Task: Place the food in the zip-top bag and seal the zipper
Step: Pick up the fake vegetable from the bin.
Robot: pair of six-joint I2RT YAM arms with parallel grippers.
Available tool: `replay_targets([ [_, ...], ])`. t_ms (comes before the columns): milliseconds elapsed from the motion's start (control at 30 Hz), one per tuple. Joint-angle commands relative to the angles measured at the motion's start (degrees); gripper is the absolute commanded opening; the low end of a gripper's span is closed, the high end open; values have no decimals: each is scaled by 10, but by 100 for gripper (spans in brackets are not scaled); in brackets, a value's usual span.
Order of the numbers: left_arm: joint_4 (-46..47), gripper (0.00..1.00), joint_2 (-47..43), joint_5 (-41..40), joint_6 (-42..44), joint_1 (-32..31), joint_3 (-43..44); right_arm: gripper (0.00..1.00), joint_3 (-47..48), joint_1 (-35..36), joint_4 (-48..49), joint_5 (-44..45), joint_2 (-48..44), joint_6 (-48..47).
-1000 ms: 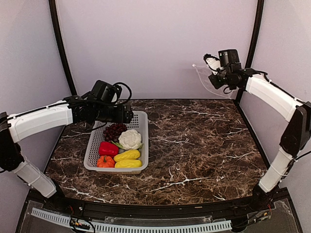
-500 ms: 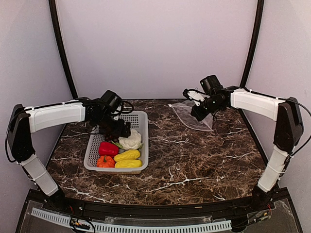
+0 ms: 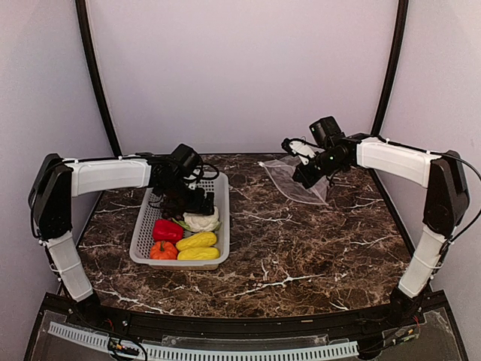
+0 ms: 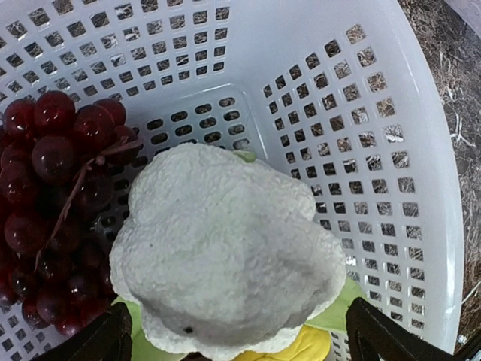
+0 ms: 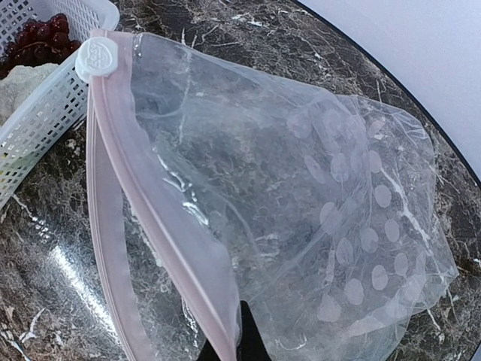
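Since a sec ago the left arm has come down over the cauliflower in the basket, and the right arm has brought the zip-top bag (image 3: 302, 188) down from mid-air to the table's (image 3: 301, 256) far right. Top view: left gripper (image 3: 195, 206) hangs low just above the cauliflower (image 3: 201, 221), with red pepper (image 3: 167, 230), orange fruit (image 3: 162, 250) and two yellow pieces (image 3: 198, 247) nearer in the basket. Right gripper (image 3: 304, 173) holds the bag's zipper edge, the bag's lower end resting on the marble. Left wrist view: jaws spread wide either side of the cauliflower (image 4: 225, 263), not touching it; grapes (image 4: 52, 188) lie to its left and a green piece (image 4: 338, 312) under it. Right wrist view: jaws pinched tight on the bag's (image 5: 316, 195) edge by the pink zipper (image 5: 113, 226), mouth gaping, basket (image 5: 45, 113) at left.
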Motion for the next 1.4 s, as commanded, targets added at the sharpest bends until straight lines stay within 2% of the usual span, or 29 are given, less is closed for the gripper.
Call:
replay_targets([
  [0, 6, 99, 25, -6, -20, 0, 18, 0, 5, 1, -6, -16, -18, 8],
  [333, 12, 97, 84, -7, -35, 0, 19, 0, 6, 9, -11, -14, -13, 6],
  [400, 15, 86, 86, -7, -29, 0, 16, 0, 7, 10, -13, -14, -12, 6],
  [433, 18, 76, 84, -5, -25, 0, 12, 0, 8, 11, -14, -14, -12, 5],
  [500, 25, 66, 74, -3, -19, 0, 3, 0, 9, 11, -14, -14, -13, 6],
  [800, 47, 40, -21, -18, 2, 0, -39, 0, 6, 12, -14, -12, -17, 4],
  [933, 57, 35, -62, -29, 15, 0, -48, 0, 7, 11, -16, -11, -18, 5],
  [1133, 40, 35, -112, -40, 27, 0, -37, 0, 5, 11, -16, -8, -25, 4],
  [1267, 73, 35, -153, -7, 42, 1, -38, 0, 10, 11, -18, -8, -25, 5],
  [1367, 126, 35, -179, 50, 52, 0, -45, 0, 19, 12, -23, -11, -23, 8],
])
